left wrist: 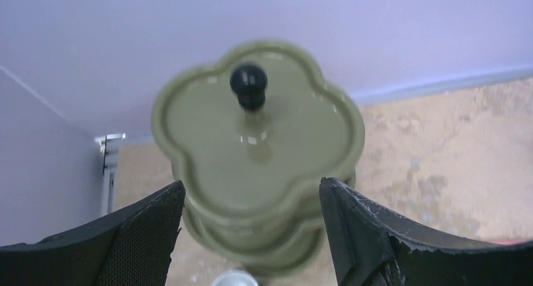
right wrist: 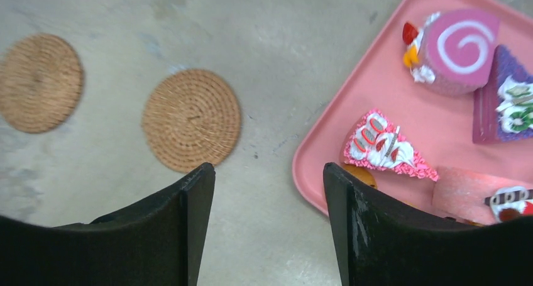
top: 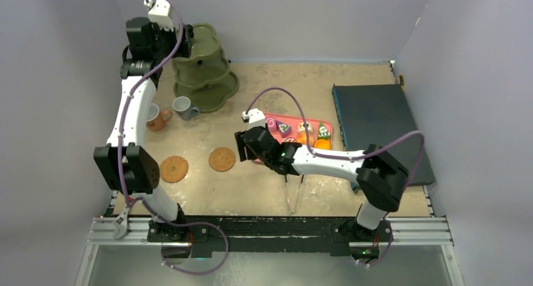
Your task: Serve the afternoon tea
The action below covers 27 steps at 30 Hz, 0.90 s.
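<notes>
The olive three-tier stand (top: 204, 66) stands at the back left, and its top tier (left wrist: 258, 148) is bare round a black knob (left wrist: 249, 85). My left gripper (top: 186, 39) hangs open just above it, its jaws (left wrist: 251, 192) apart on either side of the tiers and holding nothing. A terracotta cup (top: 157, 117) and a grey-blue cup (top: 183, 107) stand in front of the stand. Two brown coasters (top: 174, 168) (top: 222, 159) lie bare. My right gripper (right wrist: 269, 173) is open and empty over the table, between the nearer coaster (right wrist: 192, 119) and the pink tray (right wrist: 402, 97) of pastries (right wrist: 384, 149).
A dark blue box (top: 377, 129) fills the right side of the table. Thin tongs (top: 290, 198) lie near the front edge under the right arm. On the tray lie a pink roll (right wrist: 457, 50), a purple slice (right wrist: 509, 104) and others. Grey walls close in three sides.
</notes>
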Motion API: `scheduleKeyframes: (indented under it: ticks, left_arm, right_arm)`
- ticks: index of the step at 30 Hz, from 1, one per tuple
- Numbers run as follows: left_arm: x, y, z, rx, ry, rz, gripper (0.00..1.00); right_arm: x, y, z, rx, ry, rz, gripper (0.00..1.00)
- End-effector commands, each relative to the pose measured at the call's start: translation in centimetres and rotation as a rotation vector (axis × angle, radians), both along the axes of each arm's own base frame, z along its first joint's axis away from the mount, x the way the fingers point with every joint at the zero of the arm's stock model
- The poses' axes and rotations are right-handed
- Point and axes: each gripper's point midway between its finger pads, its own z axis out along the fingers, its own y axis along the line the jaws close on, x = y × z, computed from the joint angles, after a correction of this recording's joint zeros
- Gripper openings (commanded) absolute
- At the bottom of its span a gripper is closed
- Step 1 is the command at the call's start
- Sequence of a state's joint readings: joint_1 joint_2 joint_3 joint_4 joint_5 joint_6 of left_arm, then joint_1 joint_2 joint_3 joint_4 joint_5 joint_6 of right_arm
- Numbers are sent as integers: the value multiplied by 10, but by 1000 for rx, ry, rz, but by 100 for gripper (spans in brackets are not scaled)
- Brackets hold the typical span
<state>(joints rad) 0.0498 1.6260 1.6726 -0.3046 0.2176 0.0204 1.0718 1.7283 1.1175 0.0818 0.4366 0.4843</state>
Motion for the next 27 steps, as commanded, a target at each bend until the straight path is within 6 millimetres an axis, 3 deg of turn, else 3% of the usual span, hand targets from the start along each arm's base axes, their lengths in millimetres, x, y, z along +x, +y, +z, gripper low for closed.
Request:
scheduleKeyframes:
  ticks: [1, 5, 12, 21, 27]
  left_arm:
    - [36, -10, 30, -89, -68, -19, 78]
    - [65, -20, 26, -148, -79, -66, 76]
    - [92, -36, 11, -220, -67, -106, 66]
    - [113, -30, -7, -194, -63, -28, 48]
    - [122, -26, -11, -170, -80, -12, 47]
  right_arm:
    - [-4, 1, 46, 76, -52, 29, 68]
    - [-8, -7, 65, 109, -77, 38, 63]
    - [-21, -28, 80, 132, -77, 42, 61]
    - [-32, -49, 77, 135, -45, 15, 61]
    - [-36, -58, 76, 128, -41, 4, 61]
